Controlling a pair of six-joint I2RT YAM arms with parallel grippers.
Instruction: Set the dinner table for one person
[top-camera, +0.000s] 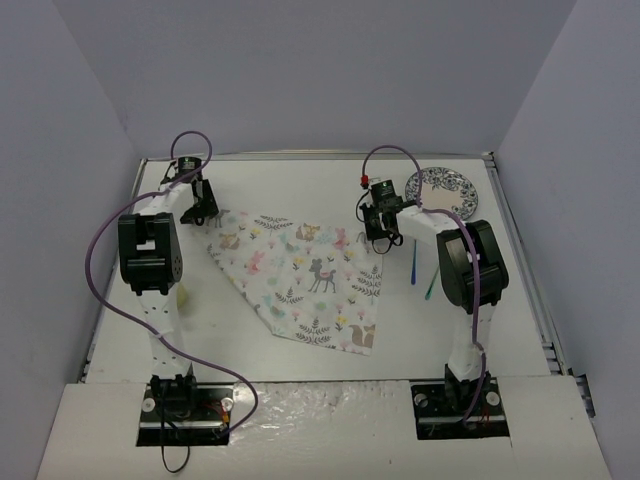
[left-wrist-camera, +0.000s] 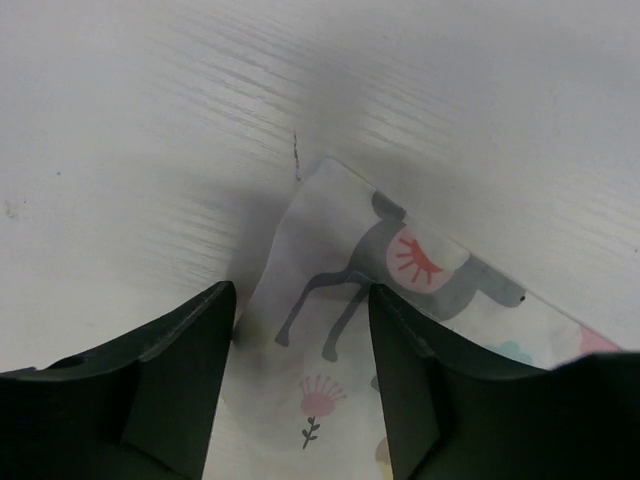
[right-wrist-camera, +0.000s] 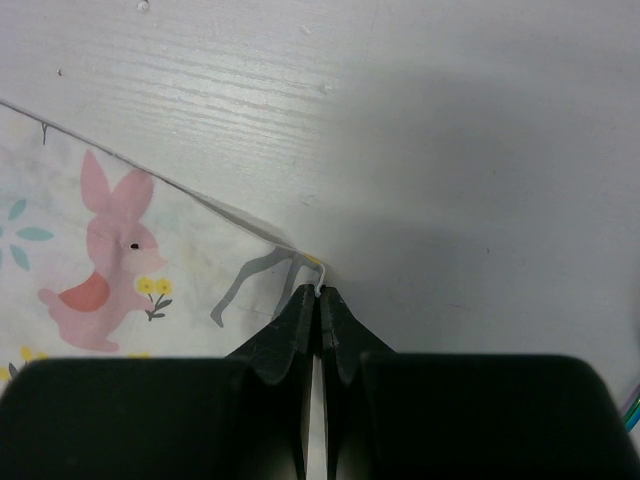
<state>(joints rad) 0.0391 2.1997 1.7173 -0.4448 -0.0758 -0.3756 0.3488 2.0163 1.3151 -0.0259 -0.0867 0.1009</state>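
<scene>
The white dinner table (top-camera: 300, 185) carries a square animal-and-leaf printed cloth (top-camera: 300, 270), spread flat with its far edge roughly along the table's far edge. My left gripper (top-camera: 205, 215) is open and low over the cloth's far-left corner. In the left wrist view the corner (left-wrist-camera: 330, 230) lies between the spread fingers of that gripper (left-wrist-camera: 300, 290). My right gripper (top-camera: 380, 240) is at the cloth's far-right corner. In the right wrist view this gripper (right-wrist-camera: 320, 292) is shut on the very tip of the cloth (right-wrist-camera: 120, 260), with bare table (right-wrist-camera: 450, 150) beyond.
A blue-patterned plate (top-camera: 447, 190) sits at the far right of the table. A blue utensil (top-camera: 413, 265) and a green one (top-camera: 432, 280) lie just right of the cloth, partly under the right arm. Grey walls surround the table.
</scene>
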